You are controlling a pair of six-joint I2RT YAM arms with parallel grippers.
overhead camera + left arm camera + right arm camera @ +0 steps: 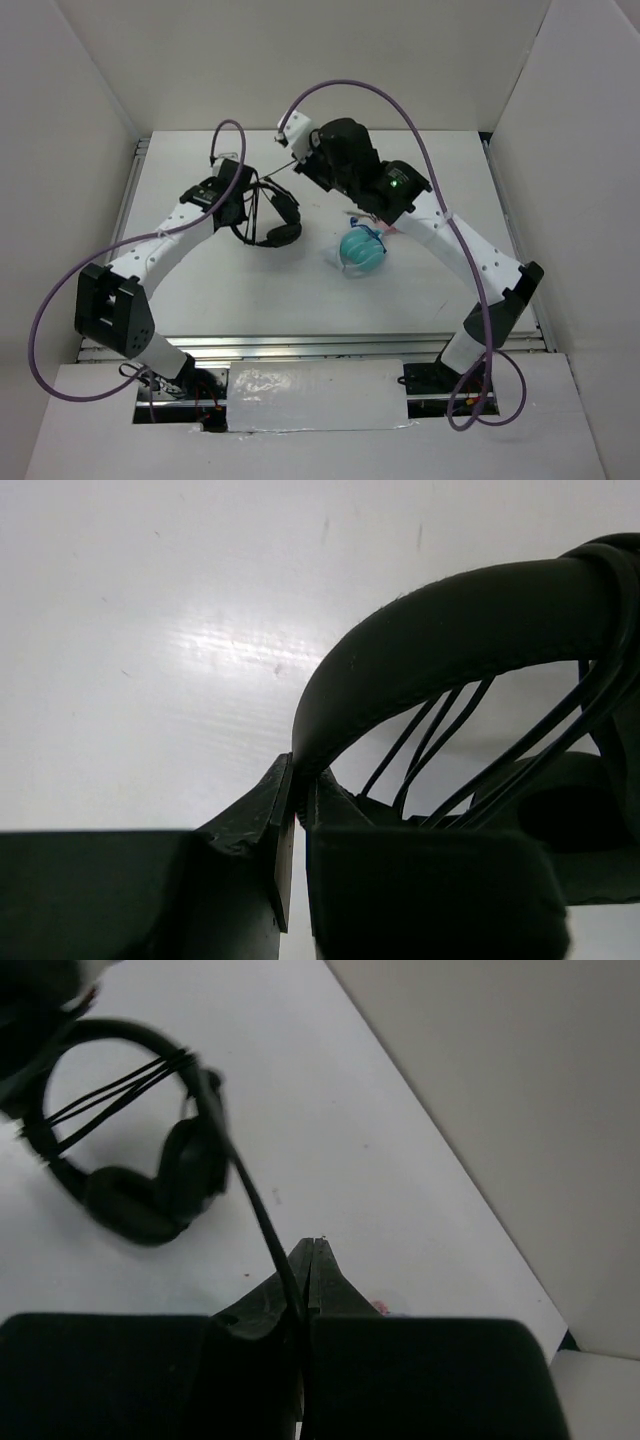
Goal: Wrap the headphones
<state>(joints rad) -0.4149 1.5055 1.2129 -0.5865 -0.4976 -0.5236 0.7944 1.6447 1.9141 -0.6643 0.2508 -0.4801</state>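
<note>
In the top view, the headphones (280, 232) are seen held above the white surface (300, 300), left of its centre and toward the far side. The left tool (242, 212) is placed against their left side, on the band. The right tool (300, 163) is held above and just behind them, and a thin black cable (278, 174) is stretched in a straight line from it down to the headphones. How far either tool is parted cannot be told from this height. A round teal object (360, 250) is seen to the right, apart from the headphones and beneath the right arm.

In the left wrist view, the left tool is shown nearly closed, and the end of the padded headband (450, 610) is pinched between its two fingers (265, 815). Several strands of cable are seen running across under the arch of the band, and loops are wound around the band at the upper right. Part of an earcup (560, 810) is visible at the lower right.

In the right wrist view, the right tool is shown pressed together, with the cable clamped between its fingertips. From there the cable is drawn up and left to the headphones, which are seen held above the surface at the upper left, with strands spanning the band. A pale wall (520, 1110) is seen on the right.
</note>
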